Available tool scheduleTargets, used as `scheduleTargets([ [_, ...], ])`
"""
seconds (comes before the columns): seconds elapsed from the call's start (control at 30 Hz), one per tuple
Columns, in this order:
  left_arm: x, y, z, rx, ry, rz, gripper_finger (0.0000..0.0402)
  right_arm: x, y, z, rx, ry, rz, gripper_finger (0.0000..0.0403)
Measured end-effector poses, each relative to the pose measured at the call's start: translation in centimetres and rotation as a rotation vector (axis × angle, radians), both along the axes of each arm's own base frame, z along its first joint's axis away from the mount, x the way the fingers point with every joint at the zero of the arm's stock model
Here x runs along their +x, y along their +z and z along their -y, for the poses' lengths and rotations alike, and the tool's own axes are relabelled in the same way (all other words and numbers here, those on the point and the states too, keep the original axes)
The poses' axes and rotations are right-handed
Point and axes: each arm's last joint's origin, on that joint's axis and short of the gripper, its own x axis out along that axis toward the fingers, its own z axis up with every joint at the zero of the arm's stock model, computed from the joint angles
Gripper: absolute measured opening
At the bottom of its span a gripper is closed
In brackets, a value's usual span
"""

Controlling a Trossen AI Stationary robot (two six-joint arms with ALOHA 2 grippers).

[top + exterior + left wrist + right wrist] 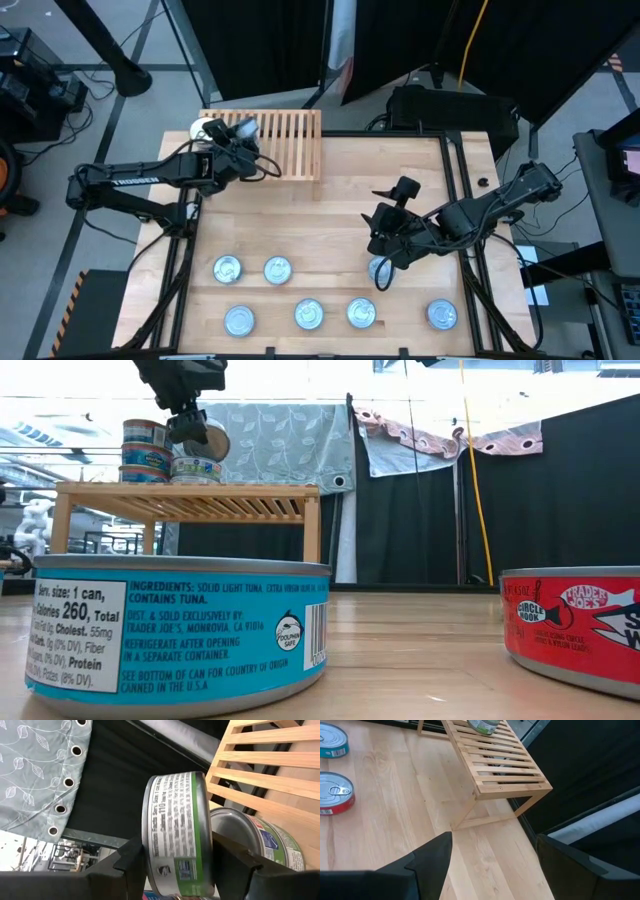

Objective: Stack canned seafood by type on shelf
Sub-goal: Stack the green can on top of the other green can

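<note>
Black drapes and a leaf-patterned grey curtain (285,445) with eyelets are seen behind the light wooden tabletop (330,215).

A low rack of light wooden slats (275,140) is set at the far edge of that tabletop, toward the left arm's side. The left gripper (175,865) is held over the rack's end, and its two dark fingers (132,857) are closed on the flat faces of a small round tin with a green-edged label (175,832), which is held on edge, above the slats. Just beside it a silver-topped tin with a green side label (260,837) is seen lying flat on the rack. In the low view a stack of blue-labelled tins (146,452) is seen on the same end of the rack, next to that flat tin.

The right gripper (492,860) is held high over the tabletop's near right part, close to a tin (380,268) partly hidden under it. Its fingers (427,860) are spread wide apart and nothing is held between them.

Six more round silvery-topped tins are laid out along the near side of the table: two in one row (227,268) (277,269) and four nearer the edge (239,319) (309,314) (361,313) (442,315). At table height a large turquoise-labelled tuna tin (180,635) and a red-labelled tin (575,625) are seen close to the camera.
</note>
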Motion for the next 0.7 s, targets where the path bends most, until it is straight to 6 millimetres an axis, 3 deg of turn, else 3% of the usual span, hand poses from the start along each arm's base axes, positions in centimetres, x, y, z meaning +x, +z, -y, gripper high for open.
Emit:
scheduleTargets([
  [0.23,0.11,-0.1,0.06,-0.042,-0.032,0.023,0.0194,0.0,0.0,0.01,0.0,0.0,0.0,0.0279],
  [0.5,-0.09,-0.2,0.06,-0.037,-0.006,0.028,0.0262,0.0,0.0,0.0,0.0,0.0,0.0,0.0279],
  [0.7,-0.12,-0.17,0.05,-0.041,0.019,0.081,0.0278,0.01,-0.01,0.0,-0.001,0.0,-0.001,0.0279],
])
